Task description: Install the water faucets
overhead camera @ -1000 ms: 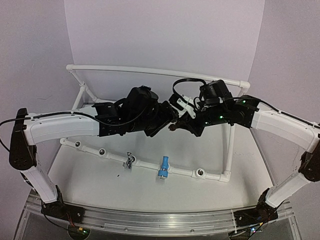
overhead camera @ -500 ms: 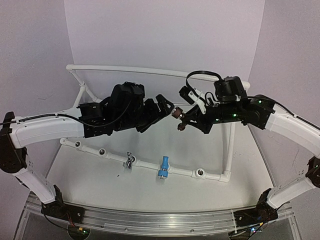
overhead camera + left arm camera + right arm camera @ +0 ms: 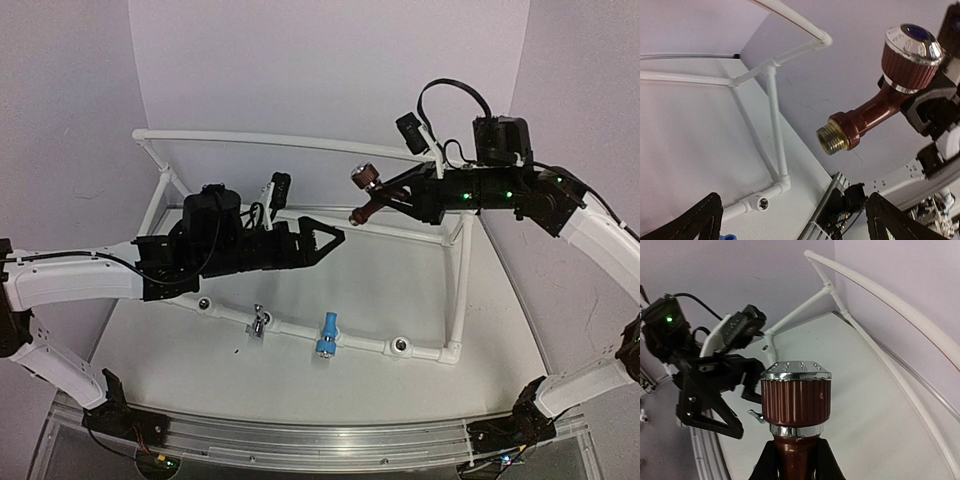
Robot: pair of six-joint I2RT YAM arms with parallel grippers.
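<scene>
Reaches over white pipe frame (image 3: 461,290) with both arms: left gripper (image 3: 330,238) spread wide, empty, above frame's middle; right gripper (image 3: 398,200) clenched on dark red-brown faucet (image 3: 368,190), high over frame's back right. Shows light blue faucet (image 3: 326,334) and grey metal faucet (image 3: 258,322) seated in frame's front rail

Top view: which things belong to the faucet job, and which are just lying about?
Job: red-brown faucet, blue faucet, grey faucet, pipe frame.
Just there: table, metal rail at the near edge.
</scene>
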